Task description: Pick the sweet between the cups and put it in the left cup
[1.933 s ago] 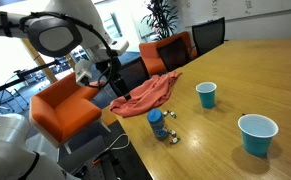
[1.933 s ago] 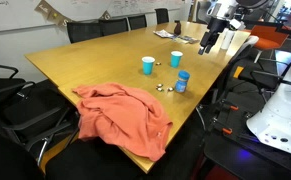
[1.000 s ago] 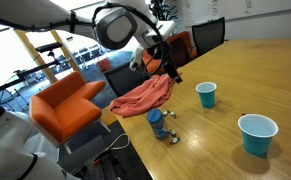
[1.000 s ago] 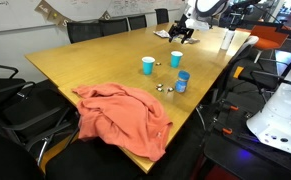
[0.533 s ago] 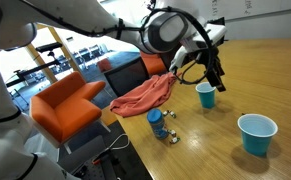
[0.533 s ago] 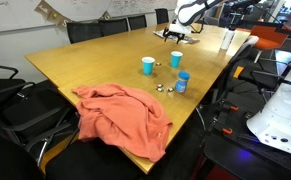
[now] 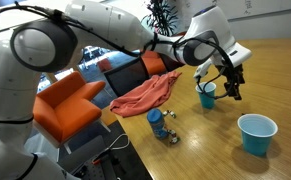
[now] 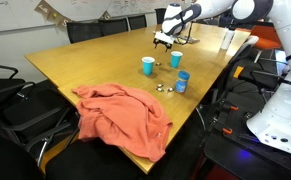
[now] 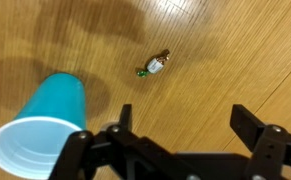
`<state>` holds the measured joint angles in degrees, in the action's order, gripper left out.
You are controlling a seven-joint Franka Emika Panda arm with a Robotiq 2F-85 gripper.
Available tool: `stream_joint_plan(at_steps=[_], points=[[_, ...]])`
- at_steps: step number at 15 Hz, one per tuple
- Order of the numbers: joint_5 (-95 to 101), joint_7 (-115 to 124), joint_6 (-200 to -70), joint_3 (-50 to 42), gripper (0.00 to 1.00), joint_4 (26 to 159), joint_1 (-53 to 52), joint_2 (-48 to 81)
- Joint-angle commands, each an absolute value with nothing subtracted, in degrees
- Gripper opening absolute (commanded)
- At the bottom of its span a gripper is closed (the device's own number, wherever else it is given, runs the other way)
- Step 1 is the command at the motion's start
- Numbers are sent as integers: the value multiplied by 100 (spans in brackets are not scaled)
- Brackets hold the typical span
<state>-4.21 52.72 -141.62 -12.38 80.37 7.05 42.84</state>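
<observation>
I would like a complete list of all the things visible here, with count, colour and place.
Table: one, light wood, fills the scene.
Cups: two, teal, upright, apart on the table.
Sweets: several, pale wrappers, lying beside a cup and the bottle.
Bottle: one, blue, near the table edge.
Cloth: one, orange-pink, crumpled at a table corner.
Chairs: several, orange and black, around the table.
Arm: one, white, over the table.
End effector: one, black, open, above the table near a cup.
</observation>
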Motion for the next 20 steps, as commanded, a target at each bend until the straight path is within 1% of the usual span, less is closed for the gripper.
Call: stream_joint_plan(at_steps=[1,4,8,20], points=[[-621,5844,-13407,-1319,100,6617,718,5193],[-429,6604,-12739,-1530,100,5811,669,5739],[-382,7225,-12206,-1517,100,5091,783,6235],[-545,7463,-12175,-1453,100,4574,1001,6887]])
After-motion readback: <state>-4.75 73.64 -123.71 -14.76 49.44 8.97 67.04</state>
